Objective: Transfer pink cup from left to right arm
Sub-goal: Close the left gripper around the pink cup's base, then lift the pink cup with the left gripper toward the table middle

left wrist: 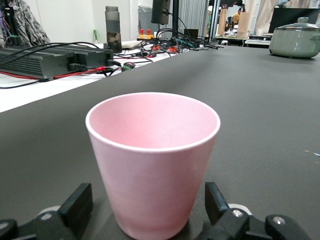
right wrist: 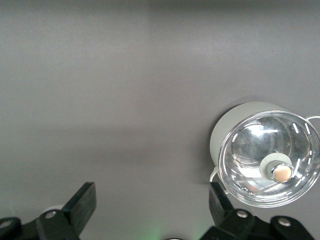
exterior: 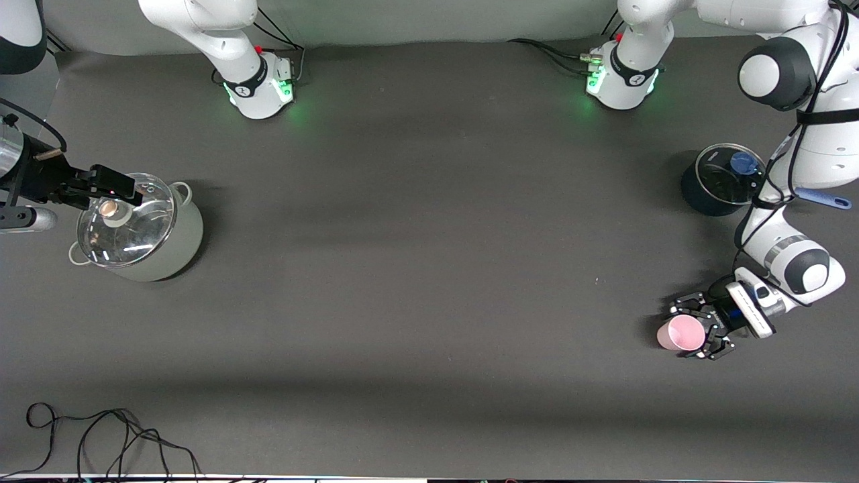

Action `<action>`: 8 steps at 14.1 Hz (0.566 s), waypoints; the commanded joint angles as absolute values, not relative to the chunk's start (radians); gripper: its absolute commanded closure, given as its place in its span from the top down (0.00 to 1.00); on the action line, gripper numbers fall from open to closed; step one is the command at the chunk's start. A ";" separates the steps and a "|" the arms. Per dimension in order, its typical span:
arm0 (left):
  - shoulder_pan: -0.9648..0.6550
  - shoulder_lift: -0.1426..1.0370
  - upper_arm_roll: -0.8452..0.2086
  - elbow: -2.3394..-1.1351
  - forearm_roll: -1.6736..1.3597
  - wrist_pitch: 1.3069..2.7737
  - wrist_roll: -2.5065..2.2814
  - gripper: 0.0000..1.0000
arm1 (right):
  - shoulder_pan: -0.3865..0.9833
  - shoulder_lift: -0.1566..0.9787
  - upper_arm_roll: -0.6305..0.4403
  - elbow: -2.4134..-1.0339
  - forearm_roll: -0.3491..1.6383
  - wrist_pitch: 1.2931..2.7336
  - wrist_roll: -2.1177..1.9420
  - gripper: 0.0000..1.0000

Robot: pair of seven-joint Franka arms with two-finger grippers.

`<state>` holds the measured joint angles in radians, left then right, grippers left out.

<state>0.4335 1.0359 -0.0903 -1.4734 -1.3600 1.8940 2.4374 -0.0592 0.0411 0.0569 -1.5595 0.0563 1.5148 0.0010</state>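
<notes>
The pink cup (exterior: pixel 681 333) stands upright on the table (exterior: pixel 429 268) at my left arm's end, between the spread fingers of my left gripper (exterior: pixel 699 330); my right gripper (exterior: pixel 107 191) hangs open over the lidded grey pot (exterior: pixel 144 231)

Even overhead light, soft shadows

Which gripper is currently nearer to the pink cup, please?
The left. The left gripper is at table level with its open fingers on either side of the pink cup, not clamped. The right gripper hangs open over the lidded grey-green pot at the right arm's end.
</notes>
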 commanded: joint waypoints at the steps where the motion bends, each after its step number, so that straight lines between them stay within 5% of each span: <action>1: 0.423 1.035 -0.094 -1.485 -1.390 1.913 2.464 1.00 | -0.055 0.032 0.051 -1.568 0.071 1.516 -0.020 1.00; 2: 0.425 1.035 -0.094 -1.485 -1.390 1.913 2.477 0.93 | -0.055 0.032 0.051 -1.566 0.071 1.516 -0.020 1.00; 4: 0.423 1.035 -0.095 -1.496 -1.419 1.914 2.517 0.59 | -0.055 0.031 0.051 -1.566 0.071 1.516 -0.020 1.00; 8: 0.423 1.034 -0.095 -1.499 -1.425 1.914 2.522 0.43 | -0.055 0.029 0.051 -1.568 0.068 1.516 -0.020 1.00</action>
